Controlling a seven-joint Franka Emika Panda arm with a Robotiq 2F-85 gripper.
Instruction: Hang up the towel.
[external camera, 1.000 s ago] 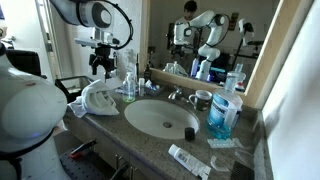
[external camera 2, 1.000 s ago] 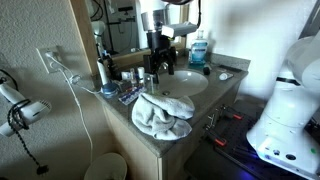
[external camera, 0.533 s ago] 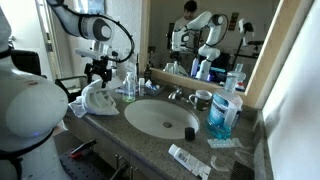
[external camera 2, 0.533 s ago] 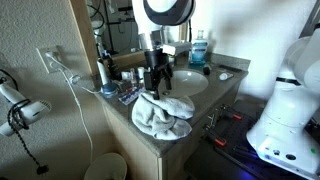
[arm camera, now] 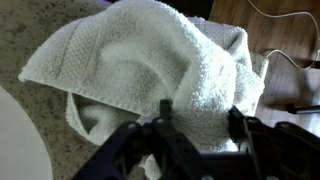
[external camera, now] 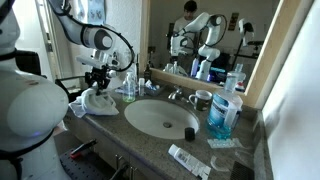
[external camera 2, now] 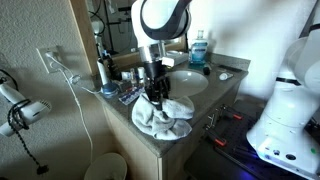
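Note:
A white towel (external camera: 98, 101) lies crumpled on the granite counter beside the sink; it also shows in an exterior view (external camera 2: 163, 117) and fills the wrist view (arm camera: 150, 65). My gripper (external camera: 98, 88) has come down right onto the towel's top, seen in both exterior views (external camera 2: 156, 95). In the wrist view the two dark fingers (arm camera: 200, 118) stand apart with towel cloth between them, open and not closed on it.
The round sink (external camera: 155, 115) is next to the towel. Bottles and a cup (external camera: 130, 85) stand behind it. A blue mouthwash bottle (external camera: 222, 115), a mug (external camera: 200, 99) and a toothpaste tube (external camera: 187, 160) are farther along. A cable (external camera 2: 75, 85) runs from the wall outlet.
The arm has lowered steadily from above the counter until the gripper reaches the towel. The towel has not moved.

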